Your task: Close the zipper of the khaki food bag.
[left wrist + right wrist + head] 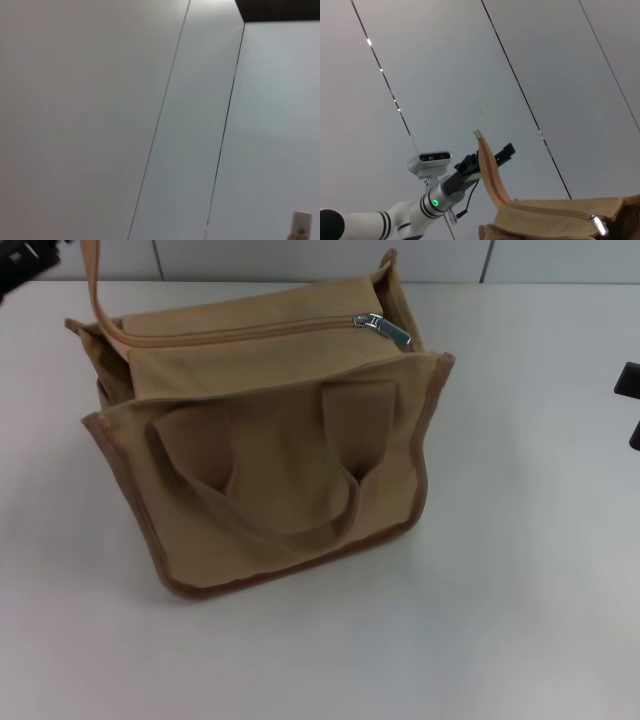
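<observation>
We are finding the zipper shut: its slider is sitting upper right on the khaki food bag. The left gripper is open and not pinching the zipper's tail strip; the right gripper's state we cannot tell.

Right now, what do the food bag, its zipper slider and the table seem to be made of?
The khaki food bag looks like matte woven canvas: soft folds, slack handles, darker brown fabric trim. The zipper slider looks like polished metal, silver with bright glints; its tape seems cloth. The table looks smooth, white and slightly glossy, perhaps laminate, though the look leaves that open.
</observation>
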Controlling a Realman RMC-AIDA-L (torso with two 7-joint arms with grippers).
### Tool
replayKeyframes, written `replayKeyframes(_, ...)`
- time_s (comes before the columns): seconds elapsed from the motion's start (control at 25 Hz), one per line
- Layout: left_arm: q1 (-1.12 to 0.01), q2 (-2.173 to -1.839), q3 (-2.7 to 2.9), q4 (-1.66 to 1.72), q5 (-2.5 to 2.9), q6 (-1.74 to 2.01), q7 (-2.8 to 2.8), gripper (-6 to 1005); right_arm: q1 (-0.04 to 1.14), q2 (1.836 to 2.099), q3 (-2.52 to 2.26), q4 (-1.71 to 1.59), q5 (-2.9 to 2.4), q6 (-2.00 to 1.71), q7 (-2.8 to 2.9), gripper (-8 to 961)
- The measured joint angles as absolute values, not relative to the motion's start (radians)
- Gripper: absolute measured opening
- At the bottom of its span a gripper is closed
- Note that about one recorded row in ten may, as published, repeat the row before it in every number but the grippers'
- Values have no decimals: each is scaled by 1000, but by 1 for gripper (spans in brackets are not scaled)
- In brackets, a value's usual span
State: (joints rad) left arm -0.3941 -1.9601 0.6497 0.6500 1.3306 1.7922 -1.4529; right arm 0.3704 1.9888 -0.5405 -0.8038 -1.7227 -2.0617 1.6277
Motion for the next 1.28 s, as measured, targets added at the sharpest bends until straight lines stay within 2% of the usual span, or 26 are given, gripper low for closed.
replayKeyframes(0.44,-384,-1962,642,711,1442,1781,-1420,844,372,1990,-545,-802,-1724,-2052,1625,789)
replayKeyframes(0.48,-350,-1933,597,735,1491,1791,-1415,844,372,1990,-545,-802,-1724,-2052,1625,789)
replayKeyframes(0.72,-338,-1930,529,738,1491,1792,-1416,844,370,1991,-544,-802,-1727,-2055,1621,789)
replayKeyframes(0.8,-345,-1919,400,737,1416,1855,-1462,844,370,1992,-544,-802,-1733,-2056,1615,789)
replayKeyframes(1.12,-394,-1917,414,746,1340,1906,-1525,844,368,1994,-543,-802,-1749,-2057,1602,789)
replayKeyframes(1.28,-405,-1928,662,760,1347,1990,-1528,844,368,1990,-547,-802,-1777,-2078,1540,789)
